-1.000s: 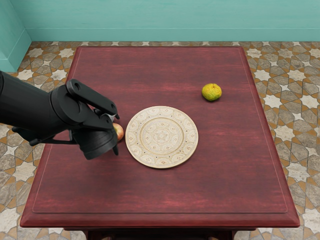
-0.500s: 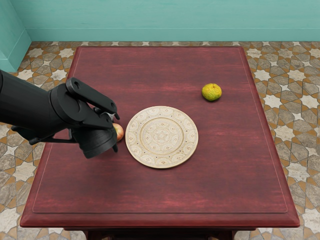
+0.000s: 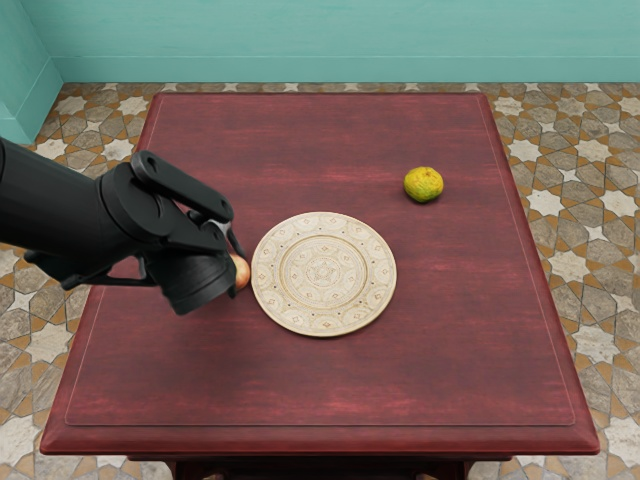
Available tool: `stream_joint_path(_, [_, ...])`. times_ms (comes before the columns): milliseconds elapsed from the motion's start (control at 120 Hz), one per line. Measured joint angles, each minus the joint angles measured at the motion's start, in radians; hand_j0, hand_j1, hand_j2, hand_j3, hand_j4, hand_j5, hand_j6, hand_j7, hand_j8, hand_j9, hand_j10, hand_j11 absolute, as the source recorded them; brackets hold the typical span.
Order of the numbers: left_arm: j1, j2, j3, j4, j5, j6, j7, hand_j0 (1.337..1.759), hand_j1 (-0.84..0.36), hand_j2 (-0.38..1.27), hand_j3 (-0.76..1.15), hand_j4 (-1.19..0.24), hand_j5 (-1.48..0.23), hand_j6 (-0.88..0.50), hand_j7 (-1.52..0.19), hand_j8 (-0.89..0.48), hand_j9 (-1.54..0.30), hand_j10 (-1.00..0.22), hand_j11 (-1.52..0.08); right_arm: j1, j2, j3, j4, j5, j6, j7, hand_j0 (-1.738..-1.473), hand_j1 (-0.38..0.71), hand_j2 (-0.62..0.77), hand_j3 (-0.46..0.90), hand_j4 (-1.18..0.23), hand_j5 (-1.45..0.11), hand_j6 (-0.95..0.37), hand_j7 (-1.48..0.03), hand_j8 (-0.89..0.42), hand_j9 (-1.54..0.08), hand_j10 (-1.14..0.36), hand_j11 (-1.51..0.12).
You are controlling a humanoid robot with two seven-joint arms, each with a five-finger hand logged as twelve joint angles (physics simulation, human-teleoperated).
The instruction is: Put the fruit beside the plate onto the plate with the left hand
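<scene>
Your black left hand (image 3: 192, 268) covered the small round reddish fruit (image 3: 241, 271) beneath it, grip unreadable; fruit looked light, firm, slick, and needed cupping around its sides.

The black robotic left hand (image 3: 195, 268) sits low over a small reddish round fruit (image 3: 241, 271), hiding most of it, just beside the cream patterned round plate (image 3: 323, 272). A green-yellow round fruit (image 3: 423, 184) lies well apart on the dark red wooden table (image 3: 400, 380).
</scene>
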Motion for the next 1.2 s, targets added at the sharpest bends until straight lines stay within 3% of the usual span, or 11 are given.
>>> stream_joint_path(308, [-0.060, 0.000, 0.023, -0.004, -0.029, 0.001, 0.010, 1.657, -0.29, 0.44, 0.00, -0.64, -0.85, -0.43, -0.86, -0.47, -0.85, -0.64, -0.85, 0.000, 0.000, 0.000, 0.000, 0.000, 0.000, 0.000, -1.658, -0.32, 0.00, 0.00, -0.02, -0.03, -0.02, -0.03, -0.02, -0.03, -0.02, -0.03])
stream_joint_path(550, [-0.144, 0.000, 0.046, -0.006, -0.050, 0.001, 0.025, 1.657, -0.29, 0.51, 0.00, -0.65, -0.87, -0.47, -0.87, -0.50, -0.86, -0.65, -0.86, 0.000, 0.000, 0.000, 0.000, 0.000, 0.000, 0.000, -1.658, -0.32, 0.00, 0.00, -0.02, -0.03, -0.02, -0.03, -0.02, -0.03, -0.02, -0.03])
stream_joint_path(683, [-0.154, 0.000, 0.042, -0.006, -0.051, 0.001, 0.025, 1.657, -0.29, 0.52, 0.00, -0.65, -0.87, -0.48, -0.87, -0.51, -0.86, -0.65, -0.87, 0.000, 0.000, 0.000, 0.000, 0.000, 0.000, 0.000, -1.658, -0.32, 0.00, 0.00, -0.02, -0.03, -0.02, -0.03, -0.02, -0.03, -0.02, -0.03])
stream_joint_path(875, [-0.184, 0.000, -0.025, -0.003, -0.047, 0.001, 0.024, 1.657, -0.28, 0.53, 0.00, -0.65, -0.87, -0.49, -0.86, -0.52, -0.87, -0.65, -0.87, 0.000, 0.000, 0.000, 0.000, 0.000, 0.000, 0.000, -1.658, -0.32, 0.00, 0.00, -0.02, -0.03, -0.02, -0.03, -0.02, -0.03, -0.02, -0.03])
stream_joint_path(1200, [-0.163, 0.000, -0.131, -0.001, -0.046, 0.000, 0.019, 1.657, -0.32, 0.58, 0.00, -0.64, -0.89, -0.47, -0.86, -0.51, -0.87, -0.65, -0.87, 0.000, 0.000, 0.000, 0.000, 0.000, 0.000, 0.000, -1.658, -0.32, 0.00, 0.00, -0.02, -0.03, -0.02, -0.03, -0.02, -0.03, -0.02, -0.03])
